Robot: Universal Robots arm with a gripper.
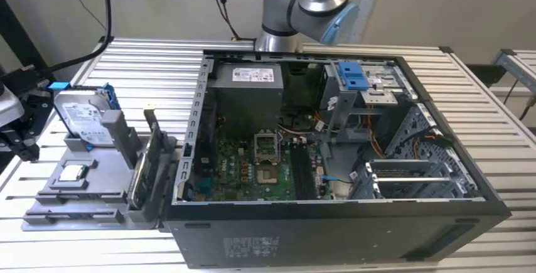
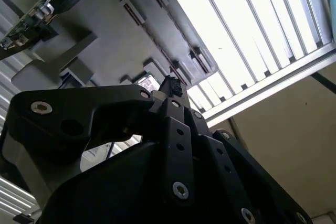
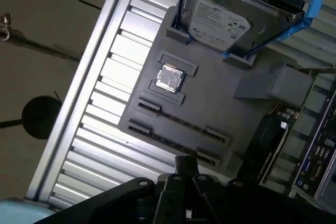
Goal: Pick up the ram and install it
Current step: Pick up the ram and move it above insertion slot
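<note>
First wrist view had the gripper hanging just beside the nearer of two slotted rows on the tray. Its links met at one tip, so it looked pressed together on nothing. The ram was, I judged, the thin dark strip seated edge-up in that row. A second strip lay in the row beside it. A pinch could land on the wrong strip. A skewed pinch could cock the ram against its end clips and jam it. Counted: one hard drive, one chip, one green board, two strips. In the exterior view the tray sat at 9 o'clock of the one case.
</note>
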